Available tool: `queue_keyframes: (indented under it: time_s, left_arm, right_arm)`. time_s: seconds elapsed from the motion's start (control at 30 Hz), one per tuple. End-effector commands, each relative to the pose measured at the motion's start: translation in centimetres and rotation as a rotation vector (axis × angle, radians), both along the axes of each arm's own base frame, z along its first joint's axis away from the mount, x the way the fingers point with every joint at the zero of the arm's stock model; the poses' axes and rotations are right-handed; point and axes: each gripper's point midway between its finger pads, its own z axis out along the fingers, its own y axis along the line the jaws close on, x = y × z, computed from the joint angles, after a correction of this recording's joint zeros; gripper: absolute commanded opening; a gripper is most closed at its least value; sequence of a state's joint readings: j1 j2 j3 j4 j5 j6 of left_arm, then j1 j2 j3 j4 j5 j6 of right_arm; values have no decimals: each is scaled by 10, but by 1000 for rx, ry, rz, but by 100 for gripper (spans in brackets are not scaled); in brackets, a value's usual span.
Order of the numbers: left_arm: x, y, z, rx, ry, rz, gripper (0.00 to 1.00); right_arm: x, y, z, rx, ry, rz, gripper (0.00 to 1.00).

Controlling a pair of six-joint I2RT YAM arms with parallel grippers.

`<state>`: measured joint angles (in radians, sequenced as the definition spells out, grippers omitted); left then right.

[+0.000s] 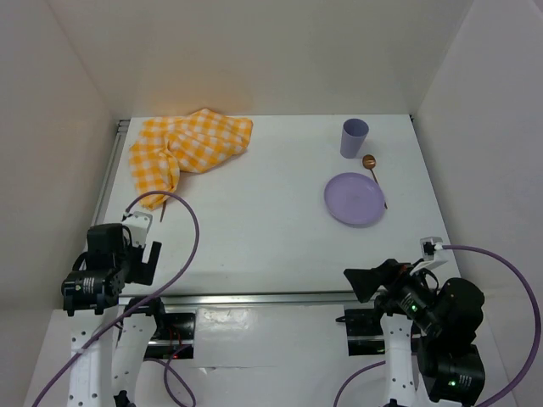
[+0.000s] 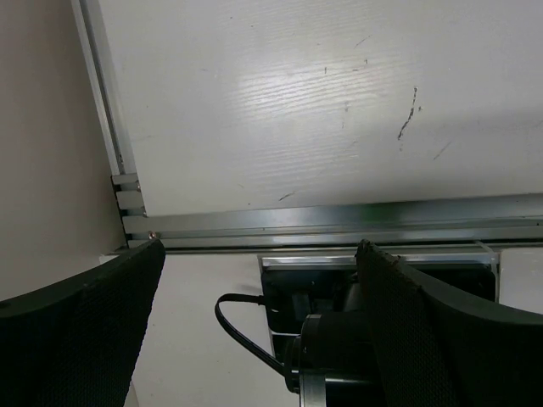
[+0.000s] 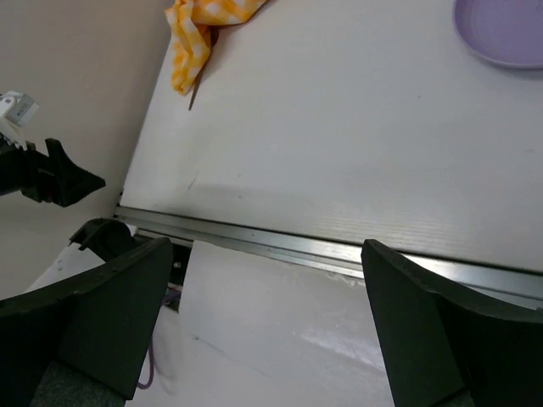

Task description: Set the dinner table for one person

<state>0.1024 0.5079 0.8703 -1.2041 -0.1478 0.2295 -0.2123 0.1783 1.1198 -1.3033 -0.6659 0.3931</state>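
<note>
The dinner table [image 1: 271,220] is a white top with silver rails. On its right side lie a lilac plate [image 1: 355,199], a lilac cup [image 1: 355,137] standing upright behind it, and a copper spoon [image 1: 372,167] along the plate's right rim. My left gripper [image 1: 144,257] hangs over the near left edge, open and holding nothing [image 2: 259,254]. Over the near right edge my right gripper [image 1: 366,284] is also open and holds nothing [image 3: 267,254]. In the right wrist view the plate [image 3: 501,30] shows at the top right.
A crumpled yellow-and-white checked cloth [image 1: 191,146] lies at the far left, with a thin dark handle [image 1: 161,209] poking out from under it, also seen as the handle [image 3: 197,89]. White walls close in three sides. The near rail [image 2: 339,219] runs under both grippers.
</note>
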Motion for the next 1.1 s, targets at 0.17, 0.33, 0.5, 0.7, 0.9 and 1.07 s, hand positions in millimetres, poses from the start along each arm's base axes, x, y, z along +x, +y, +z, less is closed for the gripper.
queue_keyframes:
  time_s: [0.17, 0.33, 0.5, 0.7, 0.9, 1.07]
  left_arm:
    - [6, 13, 24, 28, -46, 114, 99]
    - [43, 21, 74, 86, -159, 66, 99]
    - [123, 16, 126, 72, -197, -53, 99]
    - [250, -5, 163, -74, -100, -183, 99]
    - [367, -9, 74, -91, 60, -113, 99]
    - [436, 15, 47, 13, -151, 25, 99]
  right_arm:
    - [15, -16, -7, -56, 38, -71, 100]
    - [45, -26, 9, -69, 13, -90, 100]
    - [88, -36, 23, -45, -15, -115, 100]
    - [134, -51, 20, -18, 11, -170, 100]
    - [175, -63, -1, -4, 56, -199, 100]
    - [210, -63, -23, 21, 104, -150, 100]
